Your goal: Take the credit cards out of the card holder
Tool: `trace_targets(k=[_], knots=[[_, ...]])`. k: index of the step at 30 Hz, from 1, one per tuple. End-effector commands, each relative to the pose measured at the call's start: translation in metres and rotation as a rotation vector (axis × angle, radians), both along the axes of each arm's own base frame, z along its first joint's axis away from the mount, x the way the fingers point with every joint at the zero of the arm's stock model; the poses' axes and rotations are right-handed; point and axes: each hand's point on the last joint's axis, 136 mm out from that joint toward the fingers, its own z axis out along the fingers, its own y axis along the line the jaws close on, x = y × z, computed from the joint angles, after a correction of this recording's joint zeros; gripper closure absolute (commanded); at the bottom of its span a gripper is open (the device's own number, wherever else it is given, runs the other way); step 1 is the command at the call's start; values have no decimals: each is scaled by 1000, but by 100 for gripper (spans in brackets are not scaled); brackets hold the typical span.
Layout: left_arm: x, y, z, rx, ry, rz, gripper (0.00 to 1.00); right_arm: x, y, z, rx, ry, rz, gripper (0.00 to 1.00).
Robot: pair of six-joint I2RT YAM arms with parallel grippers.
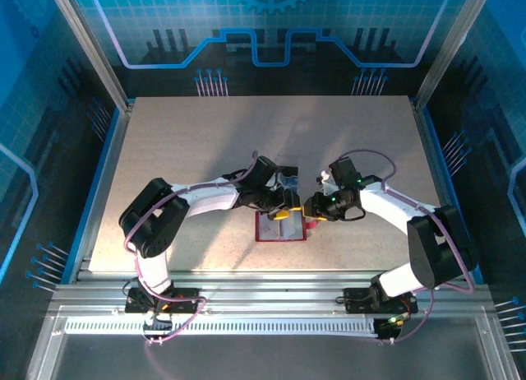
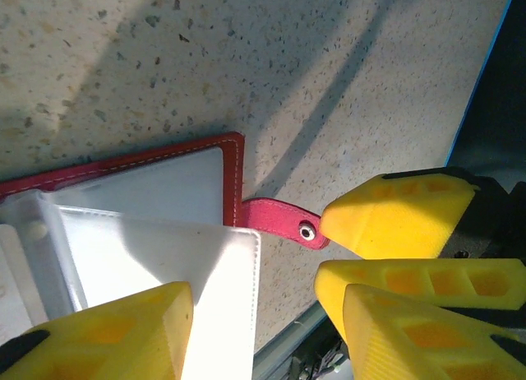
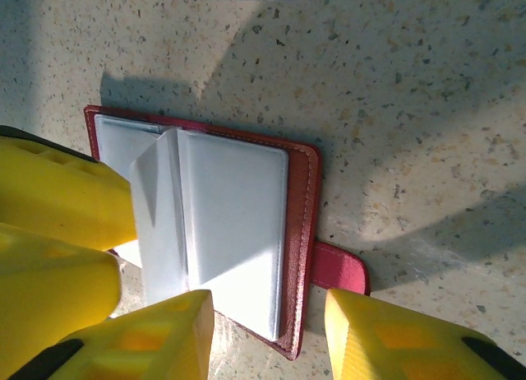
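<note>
The card holder [image 1: 282,229] lies open on the table [image 1: 181,150], in the middle and towards the near edge, just under the two gripper tips. Its red cover is down and its pale grey-white inner pockets [image 3: 234,224] face up, with one leaf standing partly raised; I cannot tell whether cards sit in them. The little red tab [image 2: 271,217] sticks out flat from the holder's right edge. The left gripper [image 2: 261,302] reaches in from the left, its jaws apart with the edge of the raised leaf between them, not pinched. The right gripper [image 3: 267,302] comes in from the right, jaws apart over the holder's edge beside the tab; one of its fingers [image 2: 394,220] meets the tab's snap end
</note>
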Motion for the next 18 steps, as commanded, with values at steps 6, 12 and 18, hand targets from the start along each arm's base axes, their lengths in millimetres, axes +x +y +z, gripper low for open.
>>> trace_targets(k=[6, 12, 18], knots=[[-3, -11, -7, -5, 30, -19, 44, -2, -9, 1, -16, 10, -6, 59], [-4, -17, -10, -8, 27, -22, 43, -1, -14, 7, -21, -5, -18, 59], [-3, -22, -9, -19, 23, -21, 43, -1, -18, 10, -37, -13, -24, 59]])
